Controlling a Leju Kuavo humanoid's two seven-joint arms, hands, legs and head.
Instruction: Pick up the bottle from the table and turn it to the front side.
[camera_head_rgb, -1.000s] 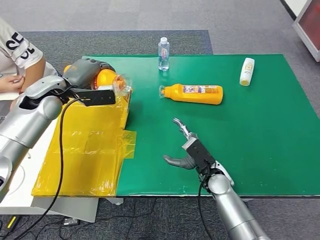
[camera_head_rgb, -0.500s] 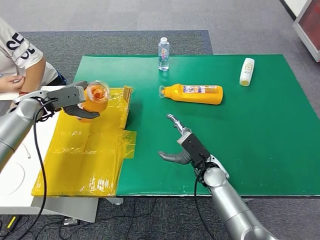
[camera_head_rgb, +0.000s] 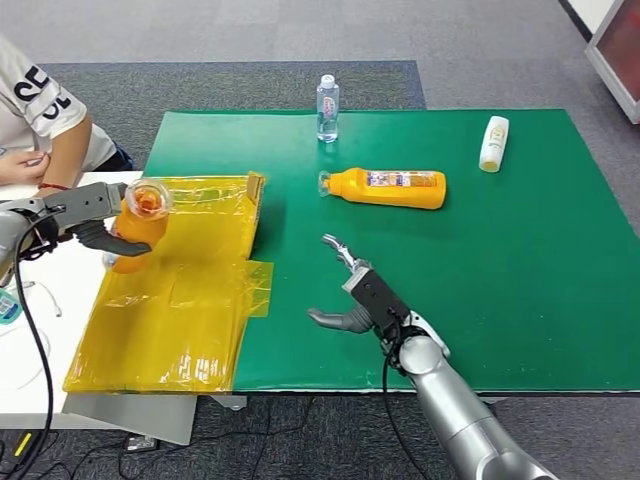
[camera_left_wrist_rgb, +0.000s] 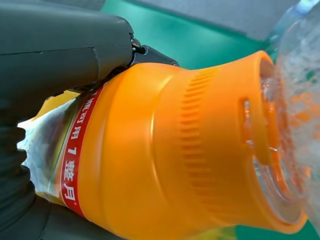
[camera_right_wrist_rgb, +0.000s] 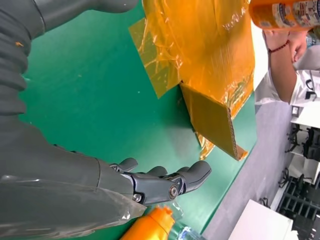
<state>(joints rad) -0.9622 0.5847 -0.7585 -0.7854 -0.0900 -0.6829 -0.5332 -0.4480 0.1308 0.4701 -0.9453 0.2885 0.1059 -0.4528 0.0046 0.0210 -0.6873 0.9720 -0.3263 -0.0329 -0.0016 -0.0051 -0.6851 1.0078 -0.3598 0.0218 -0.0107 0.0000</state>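
Bottle gripped by left hand; its wrist view reveals red label lettering. Right hand spread, holding nothing.

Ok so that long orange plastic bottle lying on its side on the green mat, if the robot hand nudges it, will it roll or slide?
The long orange plastic bottle would probably roll: it lies on its side and its body looks round. It looks rigid, so it should keep its shape when gripped. The smooth plastic and glossy label may be slippery. The green mat looks flat, so nothing would stop a roll.

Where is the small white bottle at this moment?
In the head view, the small white bottle lies at the far right of the green mat, beyond the lying orange bottle.
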